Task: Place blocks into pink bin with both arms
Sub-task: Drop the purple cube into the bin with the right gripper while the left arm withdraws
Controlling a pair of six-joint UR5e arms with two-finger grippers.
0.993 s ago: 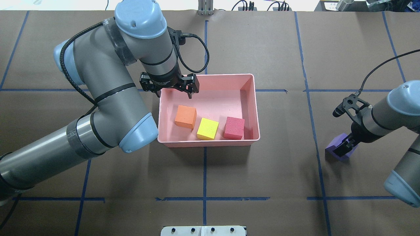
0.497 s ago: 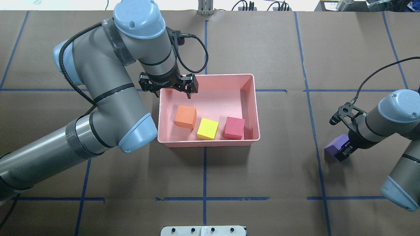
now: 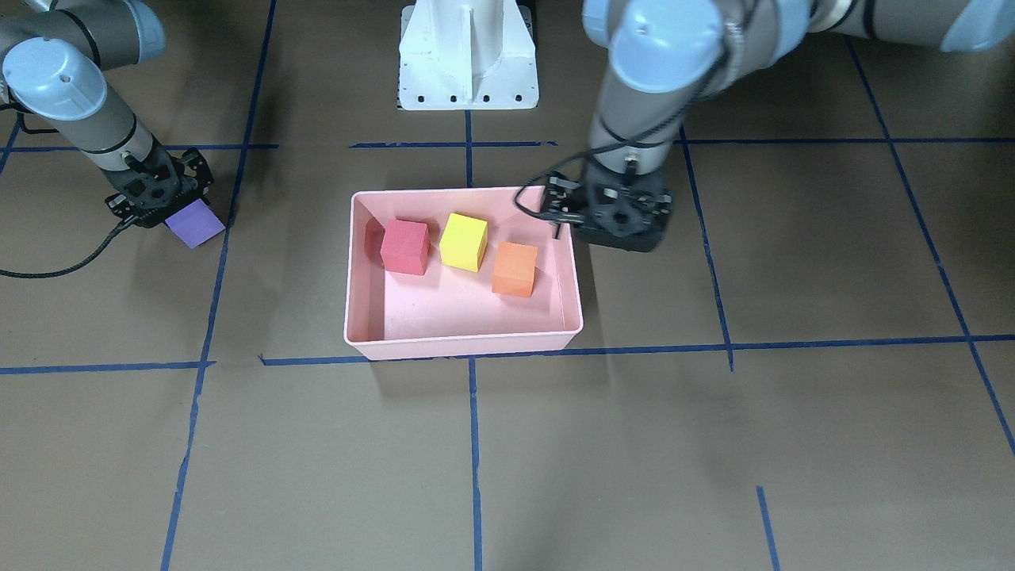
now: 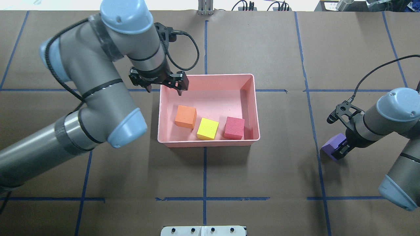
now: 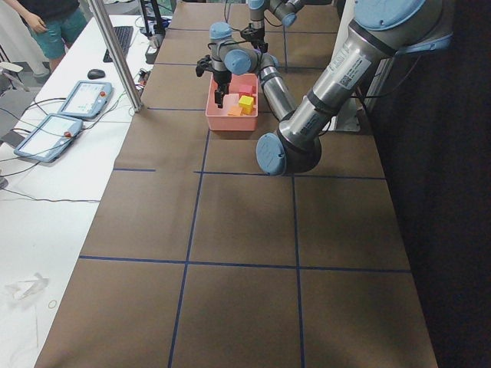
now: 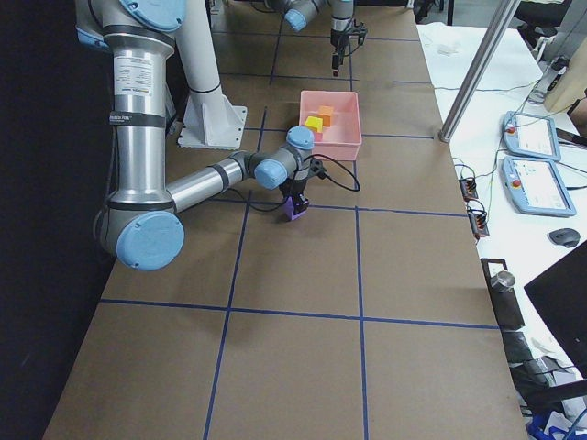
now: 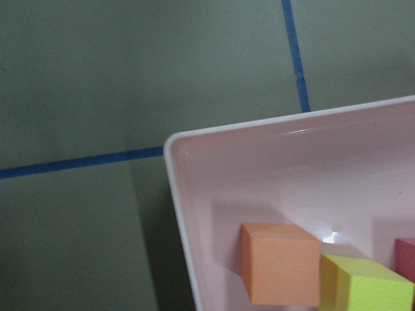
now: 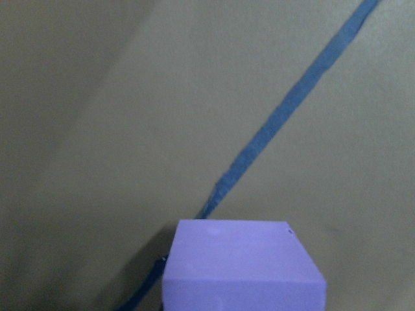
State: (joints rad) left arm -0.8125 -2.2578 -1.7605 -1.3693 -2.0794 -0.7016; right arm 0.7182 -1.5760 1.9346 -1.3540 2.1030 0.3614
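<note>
The pink bin (image 4: 210,143) stands mid-table and holds the orange block (image 4: 185,116), the yellow-green block (image 4: 207,128) and the red block (image 4: 234,127) in a row. My left gripper (image 4: 163,89) is open and empty, above the bin's far left corner. The left wrist view shows that corner (image 7: 175,155) and the orange block (image 7: 279,262). My right gripper (image 4: 343,149) is shut on the purple block (image 4: 331,147), held tilted and low over the table, well to the right of the bin. The purple block also shows in the right wrist view (image 8: 240,265) and the front view (image 3: 194,224).
The white pedestal (image 3: 468,55) stands at the robot's base on the near side of the bin. Blue tape lines (image 4: 204,173) cross the brown table. A blue line (image 4: 311,108) runs between the purple block and the bin. Teach pendants (image 5: 61,115) and a metal post (image 5: 115,54) lie off the table's far side.
My left arm has swung left, and its open gripper shifted from over the bin's far wall to its left corner. My right gripper has closed on the purple block.
</note>
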